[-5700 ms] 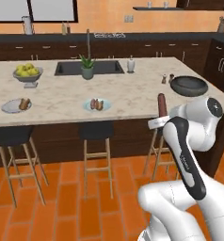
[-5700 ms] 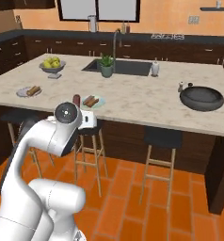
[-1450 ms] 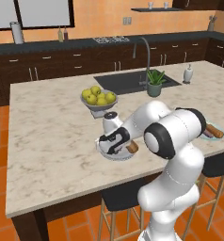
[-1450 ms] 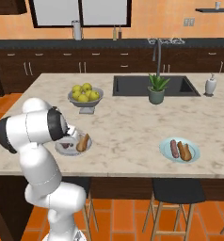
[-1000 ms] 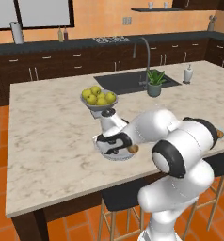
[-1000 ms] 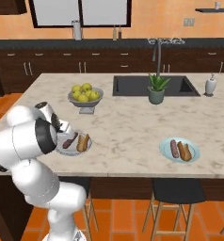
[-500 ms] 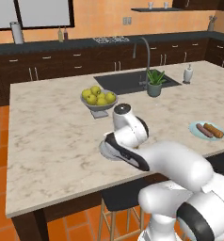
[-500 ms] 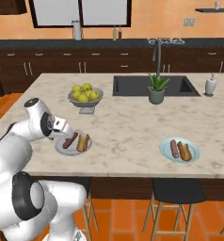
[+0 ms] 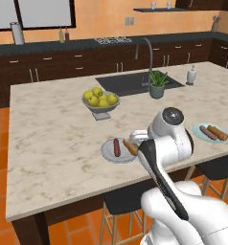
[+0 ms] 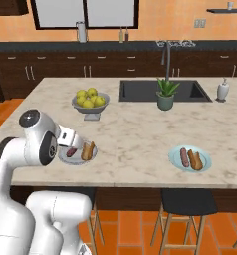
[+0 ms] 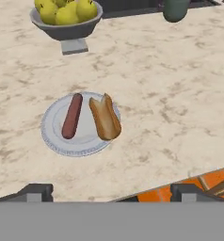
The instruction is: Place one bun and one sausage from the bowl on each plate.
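Grey plate: the ridged light grey plate [image 11: 76,124] lies in the centre-left of the hand view, near the front edge of the tabletop [image 11: 180,94].
Its load: a sausage [image 11: 72,116] on the left half and a bun [image 11: 105,117] on the right half lie side by side and nearly parallel, the sausage inside the rim but the bun sticking out over it, just beside each other; I cannot tell whether they touch.
Blue plate: at the right of the left base view the pale blue plate [image 9: 208,132] carries a second sausage [image 9: 204,132] and a second bun [image 9: 217,132].
Task standing: by my reading both plates have their pair, so nothing looks left to fetch.
Fingers: the two dark fingers [image 11: 36,192] stand spread wide at the bottom corners of the hand view, with nothing between them and nothing pinched.
Gripper: the gripper [image 11: 111,193] hangs above and on the near side of the grey plate, clear of the food.
Arm pose: in the right base view the arm is folded tight, with the hand [image 10: 70,139] tucked beside the grey plate at the left of the frame.
Doing it well: I would lift straight away from the plate, keeping the fingers apart so no tip clips the bun or drags the rim.
Nearby: a footed fruit bowl [image 11: 67,19] at the upper left and a potted plant [image 9: 157,85] by the sink are well clear.
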You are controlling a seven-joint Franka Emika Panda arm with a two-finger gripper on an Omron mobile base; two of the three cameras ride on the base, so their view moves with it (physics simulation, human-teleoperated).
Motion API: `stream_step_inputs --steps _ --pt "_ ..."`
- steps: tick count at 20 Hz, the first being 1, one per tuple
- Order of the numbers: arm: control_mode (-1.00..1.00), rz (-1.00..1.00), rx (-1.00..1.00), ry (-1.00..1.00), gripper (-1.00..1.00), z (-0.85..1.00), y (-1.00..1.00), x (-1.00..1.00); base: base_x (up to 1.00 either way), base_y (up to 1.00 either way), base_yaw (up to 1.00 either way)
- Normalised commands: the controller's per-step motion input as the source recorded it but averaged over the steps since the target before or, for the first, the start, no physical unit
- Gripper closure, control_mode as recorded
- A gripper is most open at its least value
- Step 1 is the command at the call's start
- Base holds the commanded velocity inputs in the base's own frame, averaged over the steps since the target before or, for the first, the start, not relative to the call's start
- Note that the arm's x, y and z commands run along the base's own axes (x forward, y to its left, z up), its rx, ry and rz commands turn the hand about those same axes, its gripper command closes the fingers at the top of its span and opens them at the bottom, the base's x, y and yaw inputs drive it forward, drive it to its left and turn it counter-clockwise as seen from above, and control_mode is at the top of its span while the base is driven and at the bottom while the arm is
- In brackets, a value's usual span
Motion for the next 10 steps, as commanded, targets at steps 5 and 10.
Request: stream_step_inputs --steps 5,10 --pt "-1.0 0.01 0.06 -0.18 -1.0 1.0 -0.29 -0.77 0.0 0.0 0.0" --pt "-1.0 0.0 0.0 -0.18 -1.0 0.99 -0.07 -0.67 0.0 0.0 0.0"
